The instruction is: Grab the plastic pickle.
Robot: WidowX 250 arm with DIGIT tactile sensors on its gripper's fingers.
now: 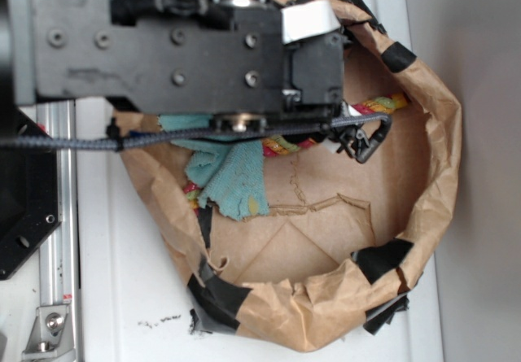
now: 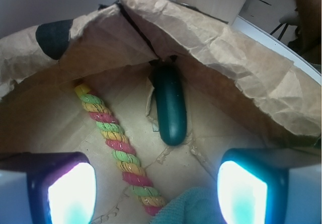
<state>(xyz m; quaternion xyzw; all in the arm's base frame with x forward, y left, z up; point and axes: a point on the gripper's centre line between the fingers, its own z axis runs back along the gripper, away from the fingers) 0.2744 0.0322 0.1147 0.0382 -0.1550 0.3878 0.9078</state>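
The plastic pickle (image 2: pixel 170 105) is a dark teal-green glossy oblong lying on the brown paper floor of the bag, its far end tucked under the folded paper wall. My gripper (image 2: pixel 157 189) is open and hangs above the floor on the near side of the pickle, apart from it. Its two fingers (image 2: pixel 70 191) glow white at the bottom corners of the wrist view, with nothing between them. In the exterior view the arm (image 1: pixel 187 45) covers the back of the bag and the pickle is hidden.
A red, yellow and green twisted rope (image 2: pixel 118 151) runs diagonally left of the pickle. A light teal cloth (image 1: pixel 232 175) lies under the gripper. The crumpled brown paper bag wall (image 1: pixel 435 134) rings everything. A black cable (image 1: pixel 163 138) crosses the bag.
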